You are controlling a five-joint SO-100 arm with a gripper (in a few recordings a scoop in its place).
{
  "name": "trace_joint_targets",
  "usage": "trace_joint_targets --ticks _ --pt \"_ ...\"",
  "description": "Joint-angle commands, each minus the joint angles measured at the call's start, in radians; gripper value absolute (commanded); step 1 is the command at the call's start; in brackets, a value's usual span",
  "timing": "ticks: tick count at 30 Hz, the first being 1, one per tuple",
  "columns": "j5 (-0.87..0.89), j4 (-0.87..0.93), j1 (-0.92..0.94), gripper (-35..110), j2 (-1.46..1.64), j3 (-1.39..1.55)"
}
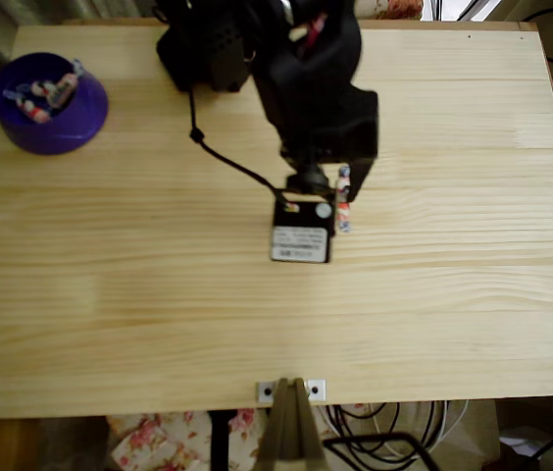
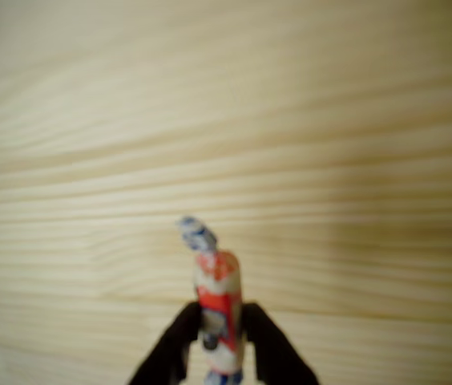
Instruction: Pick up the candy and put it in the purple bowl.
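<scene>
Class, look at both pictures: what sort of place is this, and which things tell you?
Probably a home or hobby workbench: a pale wooden table, loose cables beneath its edge, and flowered fabric below.

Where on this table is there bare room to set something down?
The wide front strip of the table is bare, and so is the right side. It is crowded at the middle, where the gripper pinches a candy, and at the back-left corner, by the purple bowl.

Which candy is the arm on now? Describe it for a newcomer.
On the pale wooden table, find the black arm's tool near the middle. The slim red, white and blue wrapped candy sits between its fingers, alone on bare wood, unlike those in the round purple plastic bowl.
</scene>
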Motion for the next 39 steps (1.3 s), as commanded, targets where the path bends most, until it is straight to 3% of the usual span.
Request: trace_joint_targets --ticks 1,12,22,30,39 --pt "-0.098 0.078 0.11 0 0.181 -0.02" --pt "-0.341 0.212 0.563 0 0.261 -0.112" --pt "-0.548 0.21 0.942 0 0.221 -0.235" --pt "-0.566 0.181 1.175 0 0.094 -0.291" --pt "-0.615 0.275 1.381 0 0.041 -0.383"
